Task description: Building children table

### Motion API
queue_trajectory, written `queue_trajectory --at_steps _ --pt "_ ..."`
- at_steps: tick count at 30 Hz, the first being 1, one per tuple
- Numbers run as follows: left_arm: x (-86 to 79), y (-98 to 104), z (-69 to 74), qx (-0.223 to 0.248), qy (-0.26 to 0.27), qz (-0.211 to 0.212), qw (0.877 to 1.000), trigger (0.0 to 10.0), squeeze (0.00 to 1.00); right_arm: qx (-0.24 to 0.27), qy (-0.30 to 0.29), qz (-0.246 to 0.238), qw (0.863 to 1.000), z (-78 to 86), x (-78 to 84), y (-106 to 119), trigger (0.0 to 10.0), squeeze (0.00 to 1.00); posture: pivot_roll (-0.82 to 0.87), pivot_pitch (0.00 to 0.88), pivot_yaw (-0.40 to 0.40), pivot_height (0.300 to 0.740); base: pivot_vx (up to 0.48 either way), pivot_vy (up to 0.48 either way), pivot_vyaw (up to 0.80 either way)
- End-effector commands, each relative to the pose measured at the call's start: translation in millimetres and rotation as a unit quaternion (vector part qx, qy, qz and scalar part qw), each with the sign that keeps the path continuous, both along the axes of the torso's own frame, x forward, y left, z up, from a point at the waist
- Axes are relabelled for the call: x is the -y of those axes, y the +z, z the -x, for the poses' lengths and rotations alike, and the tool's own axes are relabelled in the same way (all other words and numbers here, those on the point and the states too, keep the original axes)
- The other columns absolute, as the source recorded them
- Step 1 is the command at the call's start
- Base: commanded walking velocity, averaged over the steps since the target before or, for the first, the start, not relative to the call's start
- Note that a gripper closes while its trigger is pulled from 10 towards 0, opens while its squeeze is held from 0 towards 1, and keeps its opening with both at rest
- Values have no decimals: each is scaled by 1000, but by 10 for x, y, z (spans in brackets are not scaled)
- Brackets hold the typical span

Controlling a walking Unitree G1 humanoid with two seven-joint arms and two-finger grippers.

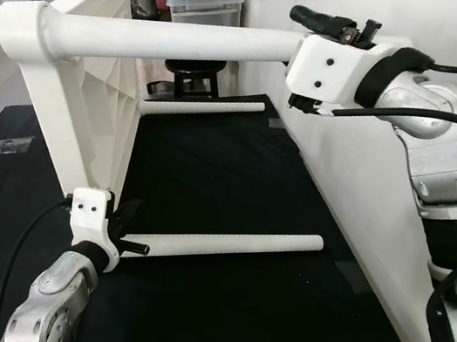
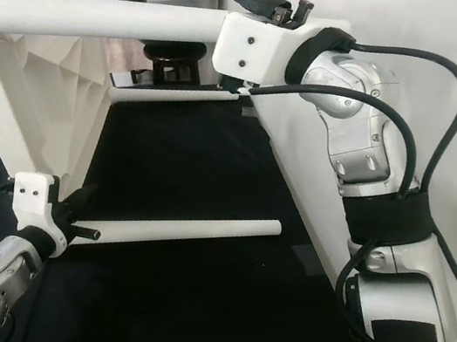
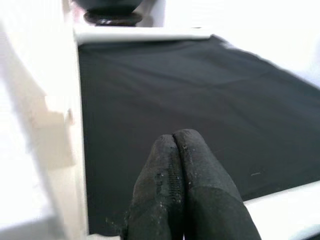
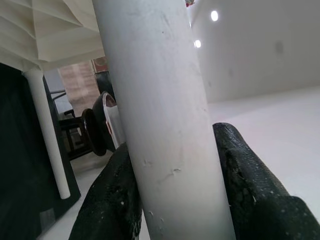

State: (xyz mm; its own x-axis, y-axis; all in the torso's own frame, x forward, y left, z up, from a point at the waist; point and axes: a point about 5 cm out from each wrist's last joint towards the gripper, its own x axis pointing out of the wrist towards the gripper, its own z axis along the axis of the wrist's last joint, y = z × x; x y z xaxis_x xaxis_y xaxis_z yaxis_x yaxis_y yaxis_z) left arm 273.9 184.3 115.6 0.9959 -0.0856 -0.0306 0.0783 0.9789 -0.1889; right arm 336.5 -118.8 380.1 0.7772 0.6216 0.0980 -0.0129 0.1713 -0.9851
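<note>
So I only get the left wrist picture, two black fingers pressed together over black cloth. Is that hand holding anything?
Observer: No. The left gripper sits shut beside the base of the lower table leg, with nothing between its fingers.
Operator: And the other arm?
Observer: The right gripper is clamped around the upper table leg, one finger on each side.
Operator: How does the table stand?
Observer: It lies on its side on the black cloth, its tabletop on edge and its legs pointing sideways.
</note>
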Motion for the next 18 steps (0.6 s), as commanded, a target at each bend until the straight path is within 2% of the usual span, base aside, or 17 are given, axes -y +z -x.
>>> queue_trajectory --at_steps 1,3,7,9,10,11,13,14,15,16,18 --pt "-122 -31 -35 -8 14 -19 1000 10000 0 -11 11 -16 1000 -3 -58 -12 0 0 -187 0 92 740 0 0 0" --pt "-202 -74 -89 -17 19 -28 999 10000 0 -11 15 -18 1000 8 -65 -4 0 0 -193 0 91 740 0 0 0" --pt "-229 -85 -105 -19 21 -33 999 10000 0 -11 17 -19 1000 12 -67 -1 0 0 -193 0 91 740 0 0 0" --pt "-336 -115 -184 -21 43 -40 998 10000 0 -14 23 -22 999 19 -78 -4 0 0 -199 0 87 740 0 0 0" --pt "-336 -115 -184 -21 43 -40 998 10000 0 -14 23 -22 999 19 -78 -4 0 0 -199 0 87 740 0 0 0" --pt "-433 -135 -221 -24 68 -47 996 10000 0 -17 26 -22 999 22 -81 -7 0 0 -205 0 87 740 0 0 0" --pt "-433 -135 -221 -24 68 -47 996 10000 0 -17 26 -22 999 22 -81 -7 0 0 -205 0 87 740 0 0 0" --pt "-510 -150 -245 -26 89 -51 994 10000 0 -19 27 -23 999 23 -83 -10 0 0 -205 0 87 740 0 0 0" --pt "-510 -150 -245 -26 89 -51 994 10000 0 -19 27 -23 999 23 -83 -10 0 0 -205 0 87 740 0 0 0" --pt "-828 -94 -206 -17 159 -65 985 10000 0 -19 2 -35 999 -21 21 17 0 0 -204 0 87 740 0 0 0" --pt "-828 -94 -206 -17 159 -65 985 10000 0 -19 2 -35 999 -21 21 17 0 0 -204 0 87 740 0 0 0"
